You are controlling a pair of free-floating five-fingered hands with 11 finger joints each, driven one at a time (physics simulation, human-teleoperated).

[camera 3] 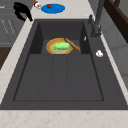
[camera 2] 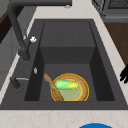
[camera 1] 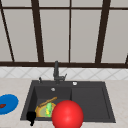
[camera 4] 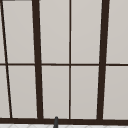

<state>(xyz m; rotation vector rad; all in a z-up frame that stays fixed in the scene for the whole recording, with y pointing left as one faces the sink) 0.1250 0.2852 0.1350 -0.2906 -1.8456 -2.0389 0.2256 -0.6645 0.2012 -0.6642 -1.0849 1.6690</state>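
Front view: left hand hangs at the dark sink's near-left rim, fingers drooping, holding nothing; big red sphere just right. Left side view: round yellow-rimmed plate in the basin carries a green-yellow corn cob, long axis across the basin, wooden spoon beside. Right side view: hand above the counter edge, plate inward from it; blue dish beyond.

No legible text is showing in any view — no letters, numbers, brand marks or signs. The blue plate, the yellow bowl in the sink, the red ball, the faucet and the window frame are all presenting plain surfaces — nothing printed is standing on them.
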